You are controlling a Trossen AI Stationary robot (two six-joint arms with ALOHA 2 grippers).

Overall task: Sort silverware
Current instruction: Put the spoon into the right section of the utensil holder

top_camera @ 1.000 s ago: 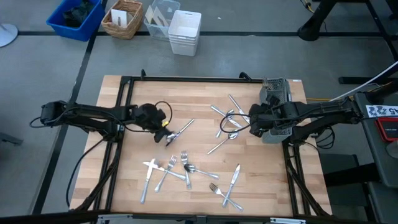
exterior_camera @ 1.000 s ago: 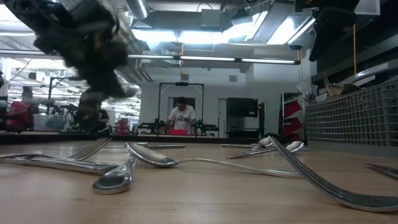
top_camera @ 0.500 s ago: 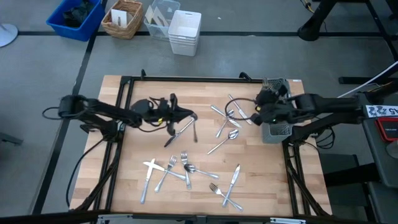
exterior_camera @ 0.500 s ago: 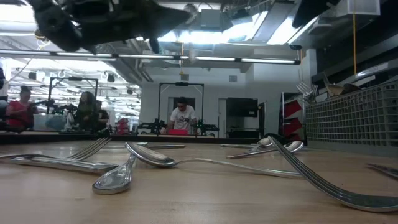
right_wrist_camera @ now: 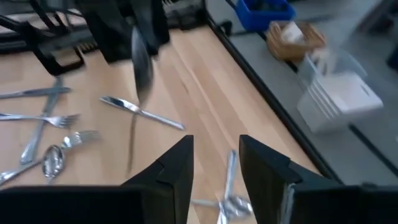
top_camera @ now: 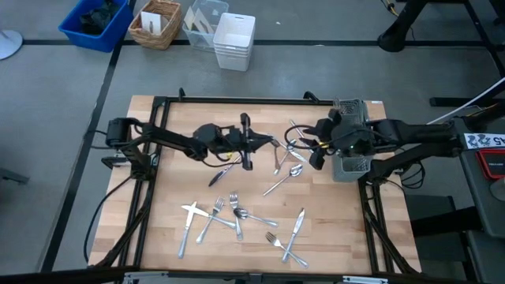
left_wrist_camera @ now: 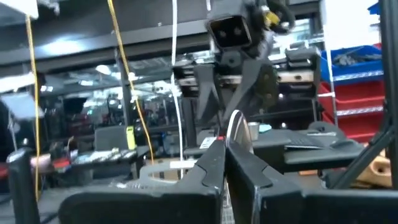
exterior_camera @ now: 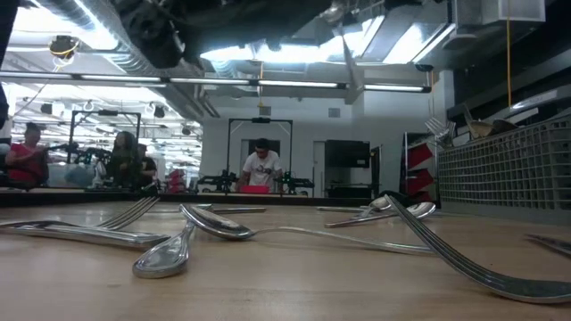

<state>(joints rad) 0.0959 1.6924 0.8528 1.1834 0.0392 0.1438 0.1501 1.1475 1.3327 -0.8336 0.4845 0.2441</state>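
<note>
On the near part of the wooden counter (top_camera: 166,237), loose silverware (top_camera: 237,221) lies scattered: forks, a spoon and knives, some crossed over one another. In the low view a spoon (exterior_camera: 165,257) rests bowl-down at the front with a fork (exterior_camera: 85,227) just beside it. Toward the middle of the counter, the left pincer (top_camera: 251,142) is raised above the surface, its fingers (left_wrist_camera: 214,165) pressed together on a spoon (left_wrist_camera: 236,127), clamped by one end; the right wrist view shows that spoon (right_wrist_camera: 141,62) hanging upright in the air above the wood, clear of the pieces below. Near it, on the right half of the counter, the right pincer (top_camera: 312,150) sits above a further cluster of silverware, with its fingers (right_wrist_camera: 171,168) spread apart and nothing between them. Just beside that arm, at the right edge of the counter, stands a dark wire-mesh caddy (top_camera: 351,138). Beyond the far edge of the counter, on the floor, stand a white bin (top_camera: 234,41), a clear tub (top_camera: 203,20), a wicker basket (top_camera: 155,24) and a blue crate (top_camera: 95,22). The low view shows people (exterior_camera: 260,165) in the room behind.
</note>
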